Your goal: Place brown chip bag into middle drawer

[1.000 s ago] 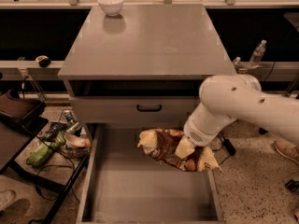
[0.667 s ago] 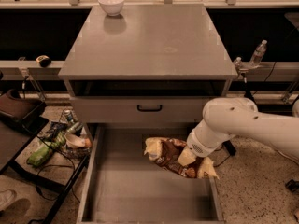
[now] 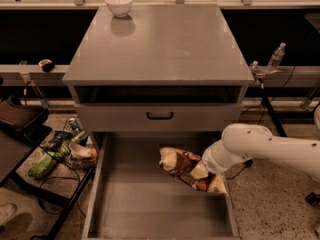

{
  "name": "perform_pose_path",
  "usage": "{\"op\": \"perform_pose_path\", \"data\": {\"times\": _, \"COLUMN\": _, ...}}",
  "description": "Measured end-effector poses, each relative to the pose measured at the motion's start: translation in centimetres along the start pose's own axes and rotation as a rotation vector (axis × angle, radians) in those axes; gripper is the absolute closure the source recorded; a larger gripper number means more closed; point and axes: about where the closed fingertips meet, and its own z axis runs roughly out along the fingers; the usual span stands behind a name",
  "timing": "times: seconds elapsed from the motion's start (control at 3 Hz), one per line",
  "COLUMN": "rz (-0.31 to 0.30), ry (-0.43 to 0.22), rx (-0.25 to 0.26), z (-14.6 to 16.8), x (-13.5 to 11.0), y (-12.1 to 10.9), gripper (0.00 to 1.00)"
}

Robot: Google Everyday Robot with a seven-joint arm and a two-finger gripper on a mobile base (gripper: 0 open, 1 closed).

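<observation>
The brown chip bag point(image 3: 181, 166), crumpled with a dark brown centre and pale yellow ends, sits low inside the open middle drawer point(image 3: 135, 204), against its right wall. My gripper point(image 3: 208, 178) comes in from the right on the white arm point(image 3: 260, 146) and is shut on the bag's middle, just above the drawer floor. One pale finger point(image 3: 199, 170) shows on the bag's upper side. The bag's left end points toward the drawer's middle.
The shallower drawer front with a black handle point(image 3: 160, 116) is shut above. A white bowl point(image 3: 119, 4) stands on the cabinet top at the back. A low cart with clutter point(image 3: 60, 151) stands left of the drawer. A bottle point(image 3: 276, 58) stands at the right.
The arm has lowered and moved slightly right, carrying the bag down from above the drawer's right side to deep inside it.
</observation>
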Motion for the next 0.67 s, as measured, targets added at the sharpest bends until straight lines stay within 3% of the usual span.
{"op": "perform_pose_path", "data": {"times": 0.67, "rz": 0.0, "ry": 0.0, "rx": -0.003, "z": 0.34, "x": 0.15, "y": 0.02, "gripper": 0.57}}
